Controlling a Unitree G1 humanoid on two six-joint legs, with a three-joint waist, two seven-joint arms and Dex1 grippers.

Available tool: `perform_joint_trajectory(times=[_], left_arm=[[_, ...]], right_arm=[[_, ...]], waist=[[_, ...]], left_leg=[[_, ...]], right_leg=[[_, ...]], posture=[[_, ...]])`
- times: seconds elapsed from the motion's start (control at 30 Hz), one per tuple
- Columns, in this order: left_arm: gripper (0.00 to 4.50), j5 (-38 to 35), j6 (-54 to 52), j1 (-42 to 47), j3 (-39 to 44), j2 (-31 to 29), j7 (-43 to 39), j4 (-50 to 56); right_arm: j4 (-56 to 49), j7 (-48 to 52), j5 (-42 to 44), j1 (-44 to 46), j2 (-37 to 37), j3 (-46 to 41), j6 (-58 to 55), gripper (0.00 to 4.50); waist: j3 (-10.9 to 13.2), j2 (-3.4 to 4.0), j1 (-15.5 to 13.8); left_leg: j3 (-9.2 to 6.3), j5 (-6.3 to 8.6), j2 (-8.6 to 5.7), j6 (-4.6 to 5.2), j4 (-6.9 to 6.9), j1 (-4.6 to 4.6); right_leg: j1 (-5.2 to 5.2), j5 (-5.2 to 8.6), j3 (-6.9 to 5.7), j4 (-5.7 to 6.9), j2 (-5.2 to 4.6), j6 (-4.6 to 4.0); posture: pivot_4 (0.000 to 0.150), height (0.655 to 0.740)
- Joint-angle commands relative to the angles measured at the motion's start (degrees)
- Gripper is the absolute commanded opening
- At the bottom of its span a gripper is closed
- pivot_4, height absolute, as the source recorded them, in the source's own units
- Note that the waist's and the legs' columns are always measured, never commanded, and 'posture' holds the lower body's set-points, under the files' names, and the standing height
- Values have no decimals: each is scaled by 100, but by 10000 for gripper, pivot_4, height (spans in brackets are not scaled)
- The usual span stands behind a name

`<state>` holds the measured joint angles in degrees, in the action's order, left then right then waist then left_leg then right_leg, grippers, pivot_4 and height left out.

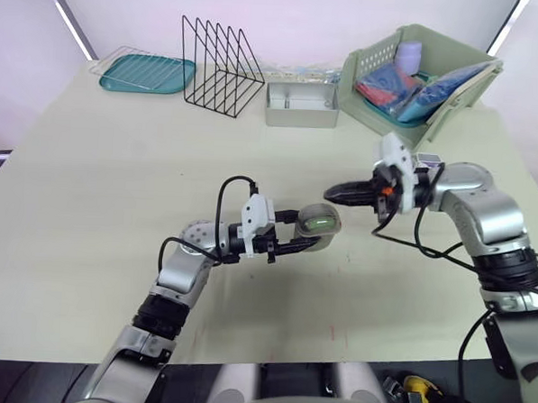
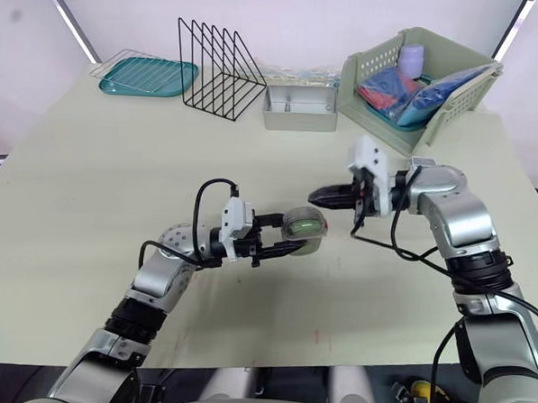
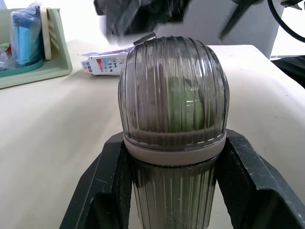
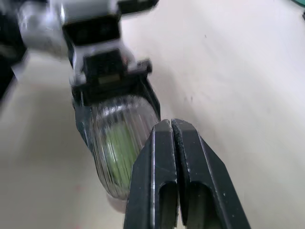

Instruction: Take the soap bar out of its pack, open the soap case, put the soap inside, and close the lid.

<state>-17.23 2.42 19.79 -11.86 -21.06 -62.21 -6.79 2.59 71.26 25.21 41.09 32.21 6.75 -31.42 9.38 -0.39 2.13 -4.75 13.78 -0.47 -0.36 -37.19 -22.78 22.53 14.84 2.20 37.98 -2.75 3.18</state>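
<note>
Currently, the left end effector (image 2: 290,234) is gripping the soap case (image 1: 319,224) between its two black fingers, clamped on the lower half. It is holding the case near the middle of the counter (image 1: 117,175), low over the surface; whether the case is touching the counter cannot be told. The case's rounded end is pointing toward the right arm.

The right end effector (image 1: 334,194) is hovering just beside that rounded end, its fingers pressed together and carrying nothing, with a small gap showing between its tip and the case.

The green soap (image 3: 183,102) is showing through the ribbed, see-through wall, so it is sitting inside the case. The soap pack (image 3: 106,62) is lying on the counter beside the green basket (image 1: 371,58), partly hidden behind the right arm's wrist, and appears to be empty.

Judging by this, unpacking, opening and loading are looking complete. The lid is appearing to sit evenly on the pale band around the case, so closing is looking done or nearly done. What is probably remaining is confirming that the lid is pressed home.
</note>
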Motion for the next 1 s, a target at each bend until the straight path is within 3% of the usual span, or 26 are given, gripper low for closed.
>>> perform_joint_trajectory(times=[0.03, 0.2, 0.37, 0.53, 0.67, 0.83, 1.0], left_arm=[[19089, 53, -94, -145, -16, -24, 41, 40], [19089, -128, -355, -160, -39, -32, -67, 172], [19089, -863, -1498, -201, 176, -6, 96, 711], [19089, -2077, -3827, -133, 533, -146, 603, 1424], [19089, -3311, -6616, 273, 938, -300, 1517, 1462], [19089, -3664, -9183, 1101, 2321, 552, 3106, 211], [19089, -3897, -9492, 1604, 2613, 639, 4447, -1674]], right_arm=[[-290, -96, 579, -158, -66, -545, -159, 18160], [-272, 509, 349, -823, 119, -527, 968, 44102], [-55, 1121, -124, -1363, 237, -313, 2557, 44668], [144, 1148, -302, -1385, 201, -249, 3075, 44668], [97, 1113, -237, -1441, 203, -244, 2973, 44668], [-53, 1137, -237, -1690, 228, -177, 2977, 44668], [-53, 979, -161, -1717, 168, -187, 2836, 44668]], waist=[[0, 0, -3], [0, 0, -6], [4, -1, 29], [18, -8, 22], [25, -11, 20], [34, -23, -13], [36, -26, 10]], left_leg=[[0, 0, 0, 0, 0, 0], [3, 0, -2, 0, 1, 0], [32, 0, -1, 1, 0, -1], [24, 0, 4, 1, 0, -1], [2, 0, 2, 0, -2, -2], [-17, 0, -7, 0, -10, -5], [-20, -7, -7, -12, -7, -2]], right_leg=[[0, 0, 0, 0, 0, 0], [-1, 0, 0, -1, 0, 1], [0, 1, 1, -1, 0, 2], [3, 1, 4, 3, 5, 2], [3, 1, 2, 3, 4, 2], [-4, 1, -13, 3, 2, 3], [-2, 1, -13, 7, 3, 2]], posture=[[1500, 7400], [1500, 7400], [1500, 7400], [1500, 7400], [1500, 7400], [1500, 7400], [1500, 7400]])
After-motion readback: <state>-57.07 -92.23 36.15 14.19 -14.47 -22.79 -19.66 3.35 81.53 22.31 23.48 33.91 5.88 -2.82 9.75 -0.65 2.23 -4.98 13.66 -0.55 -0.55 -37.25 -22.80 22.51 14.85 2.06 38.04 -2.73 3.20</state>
